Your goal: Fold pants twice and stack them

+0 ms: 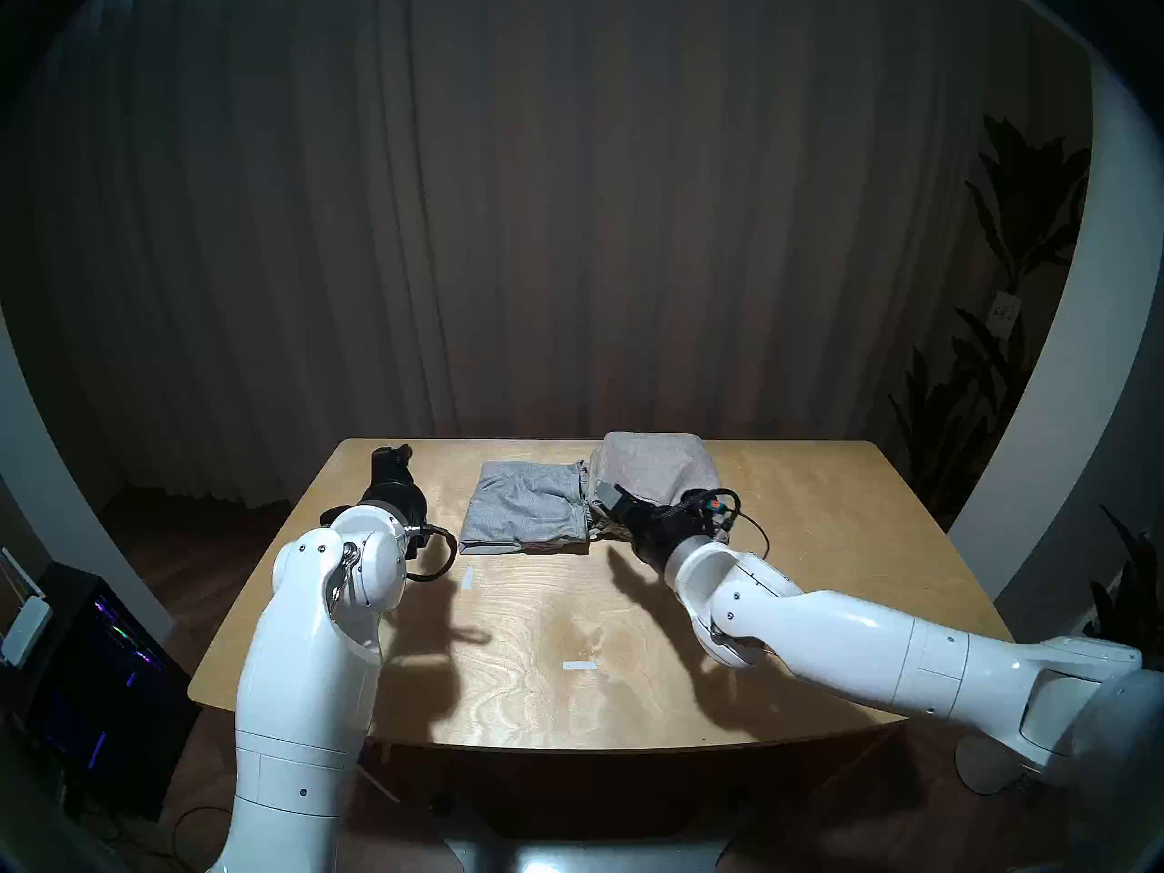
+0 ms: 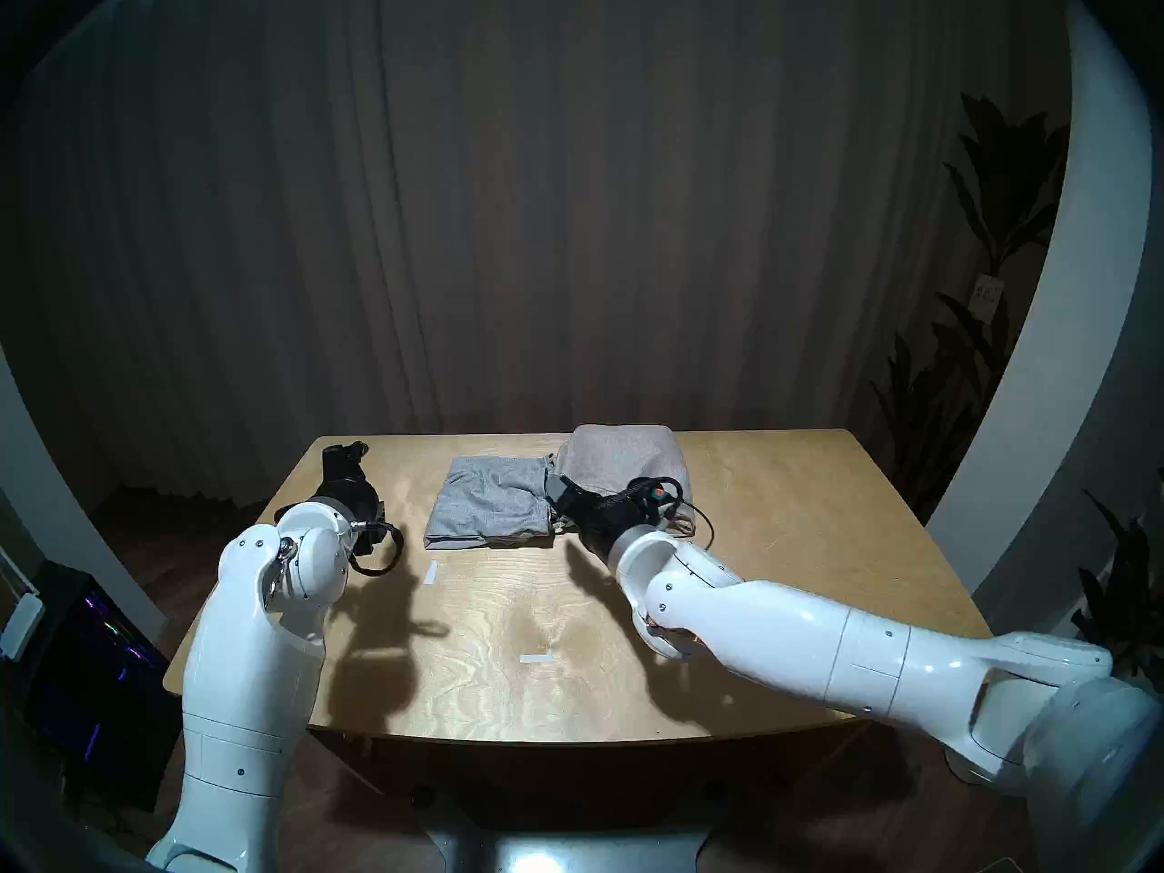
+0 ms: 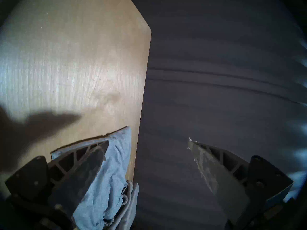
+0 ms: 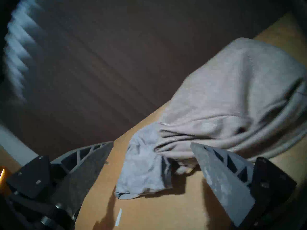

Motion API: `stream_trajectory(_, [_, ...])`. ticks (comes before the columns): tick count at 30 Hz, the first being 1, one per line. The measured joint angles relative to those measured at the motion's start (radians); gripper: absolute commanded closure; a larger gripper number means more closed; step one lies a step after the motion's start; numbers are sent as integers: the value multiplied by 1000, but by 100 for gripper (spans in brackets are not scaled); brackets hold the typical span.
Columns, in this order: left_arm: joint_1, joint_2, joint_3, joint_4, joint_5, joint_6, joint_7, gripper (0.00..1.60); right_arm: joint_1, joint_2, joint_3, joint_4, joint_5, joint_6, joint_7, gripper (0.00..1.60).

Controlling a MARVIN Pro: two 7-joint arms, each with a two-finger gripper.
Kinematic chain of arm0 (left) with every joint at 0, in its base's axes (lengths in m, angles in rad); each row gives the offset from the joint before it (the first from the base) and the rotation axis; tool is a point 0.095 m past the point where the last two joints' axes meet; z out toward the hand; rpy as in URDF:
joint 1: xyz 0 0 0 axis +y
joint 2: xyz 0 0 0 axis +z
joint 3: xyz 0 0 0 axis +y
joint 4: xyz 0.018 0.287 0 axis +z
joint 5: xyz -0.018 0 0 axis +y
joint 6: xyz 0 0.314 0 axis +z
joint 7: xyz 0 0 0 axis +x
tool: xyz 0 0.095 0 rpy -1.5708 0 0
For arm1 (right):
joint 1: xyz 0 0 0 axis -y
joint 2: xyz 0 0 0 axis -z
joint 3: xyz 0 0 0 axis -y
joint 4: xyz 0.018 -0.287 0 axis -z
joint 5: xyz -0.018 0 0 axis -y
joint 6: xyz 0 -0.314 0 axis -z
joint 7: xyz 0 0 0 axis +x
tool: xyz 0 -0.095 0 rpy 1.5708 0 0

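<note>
The light grey pants (image 1: 526, 506) lie folded flat at the back middle of the table (image 1: 819, 538). The larger beige-grey pants (image 1: 655, 468) sit folded in a thick pile just to their right, touching them. My right gripper (image 1: 608, 497) is low over the seam where the two pairs meet. In the right wrist view it (image 4: 152, 143) is open, with the light grey pants' corner (image 4: 141, 166) between its fingers and the beige-grey pants (image 4: 232, 100) past the right finger (image 4: 216, 166). My left gripper (image 1: 393, 455) hangs open and empty at the table's back left corner, apart from the light grey pants (image 3: 113, 174).
Two short strips of white tape (image 1: 579, 666) (image 1: 467, 579) lie on the table's front half. A dark curtain hangs behind the table. A computer case (image 1: 94, 664) stands on the floor at the left, and a plant (image 1: 1008, 286) at the right.
</note>
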Motion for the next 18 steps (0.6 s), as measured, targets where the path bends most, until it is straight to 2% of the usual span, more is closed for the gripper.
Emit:
stream_trajectory(9, [1,-2,55,-7,-43,48,45,0,-107,82,66,-38,176,-125,-47,0])
stream_trajectory(18, [2,-6,135,-36,-71,112,89,0,-192,133,152,-112,358,-249,-62,0])
